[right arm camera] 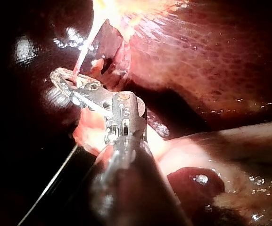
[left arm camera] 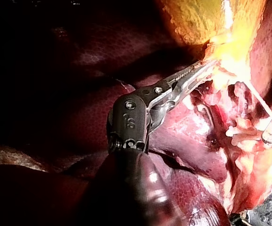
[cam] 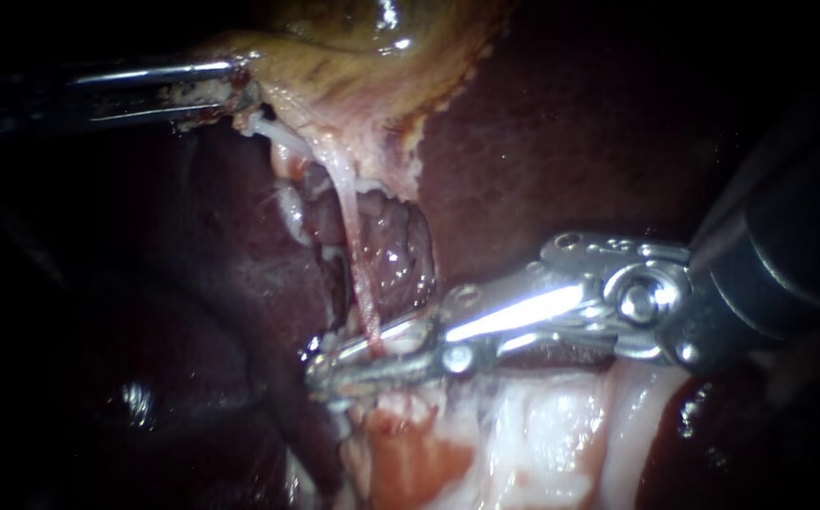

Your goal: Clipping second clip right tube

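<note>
Squarely between the jaws of my right instrument (cam: 344, 361) lay the thin pale tube (cam: 346, 227), crossing them nearly at right angles. Its long axis ran away from those jaws to the gallbladder (cam: 353, 66). The jaws stood slightly apart around it, a narrow gap showing, not yet squeezed. My left instrument (cam: 238, 90), well apart at the tube's far end, was clenched on the gallbladder's edge. Dark liver (cam: 571, 142) lay behind.

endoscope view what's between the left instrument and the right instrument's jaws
A thin pale tube, stretched from the yellowish gallbladder gripped by the left instrument down into the open jaws of the right instrument.
</note>
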Available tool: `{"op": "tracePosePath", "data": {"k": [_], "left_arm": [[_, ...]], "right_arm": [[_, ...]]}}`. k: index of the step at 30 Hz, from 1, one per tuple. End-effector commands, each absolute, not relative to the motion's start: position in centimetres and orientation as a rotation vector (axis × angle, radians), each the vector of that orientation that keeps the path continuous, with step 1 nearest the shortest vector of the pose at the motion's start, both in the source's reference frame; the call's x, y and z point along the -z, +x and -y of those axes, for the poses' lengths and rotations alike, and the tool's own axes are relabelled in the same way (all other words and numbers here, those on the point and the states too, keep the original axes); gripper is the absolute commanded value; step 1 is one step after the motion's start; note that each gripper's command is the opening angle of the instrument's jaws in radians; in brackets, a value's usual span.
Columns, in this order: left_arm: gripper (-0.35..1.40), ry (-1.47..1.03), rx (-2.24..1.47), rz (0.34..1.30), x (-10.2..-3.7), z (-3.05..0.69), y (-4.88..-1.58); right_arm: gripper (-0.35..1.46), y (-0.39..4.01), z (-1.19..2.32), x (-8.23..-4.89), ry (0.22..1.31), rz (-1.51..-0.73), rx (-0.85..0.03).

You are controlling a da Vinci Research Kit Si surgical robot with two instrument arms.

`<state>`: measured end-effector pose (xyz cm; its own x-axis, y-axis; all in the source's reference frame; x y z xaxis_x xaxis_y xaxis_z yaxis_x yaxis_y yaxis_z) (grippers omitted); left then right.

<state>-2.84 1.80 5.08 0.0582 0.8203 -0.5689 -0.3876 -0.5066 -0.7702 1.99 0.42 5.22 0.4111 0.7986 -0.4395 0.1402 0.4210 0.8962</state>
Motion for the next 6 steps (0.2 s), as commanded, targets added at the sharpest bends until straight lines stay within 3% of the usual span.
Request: {"op": "tracePosePath", "data": {"k": [1,6], "left_arm": [[-0.35,-1.391,-1.623,0.471,-5.08,-1.80,-2.85],[-0.35,-1.391,-1.623,0.471,-5.08,-1.81,-2.85]], "right_arm": [[-0.35,1.99,-0.42,-5.23,1.078,-1.090,-0.536],[-0.35,1.99,-0.45,-5.28,1.077,-1.090,-0.537]]}}
